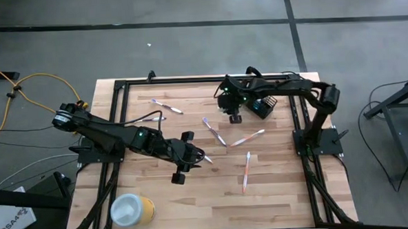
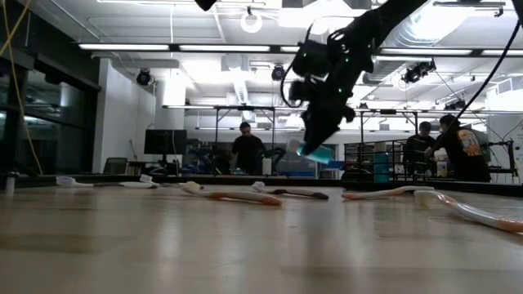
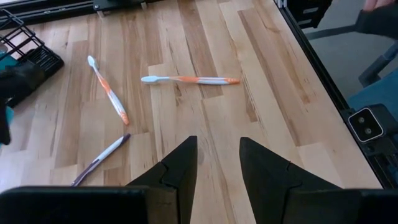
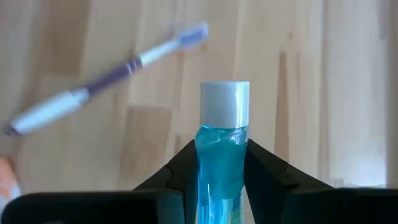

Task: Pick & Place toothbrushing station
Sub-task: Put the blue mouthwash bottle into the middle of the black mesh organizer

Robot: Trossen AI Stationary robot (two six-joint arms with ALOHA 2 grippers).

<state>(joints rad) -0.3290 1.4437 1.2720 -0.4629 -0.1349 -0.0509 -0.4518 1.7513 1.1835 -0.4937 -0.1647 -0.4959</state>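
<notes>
My right gripper (image 4: 222, 146) is shut on a small blue tube with a white cap (image 4: 222, 143). It hangs above the table (image 2: 317, 150), beside the black wire-mesh holder (image 1: 265, 105) at the far right. Several toothbrushes lie flat on the wooden table: a purple one (image 1: 214, 131) below the tube, orange ones (image 1: 248, 138) (image 1: 246, 171) nearer the middle, and two at the far left (image 1: 166, 106) (image 1: 152, 119). My left gripper (image 3: 217, 163) hovers open over the table's middle (image 1: 195, 158), with nothing between its fingers. My right gripper pinches the blue tube's body just below its white cap (image 4: 222, 163) between its two fingers. The fingers slant down from above and lie along the tube, so the capped end (image 4: 224, 102) sticks out past the fingertips. The tube is lifted clear of the table.
A yellow cylinder with a white top (image 1: 132, 209) stands near the table's front left corner. A black frame (image 1: 308, 134) runs along the table's edges. People stand in the room behind the table (image 2: 247, 151).
</notes>
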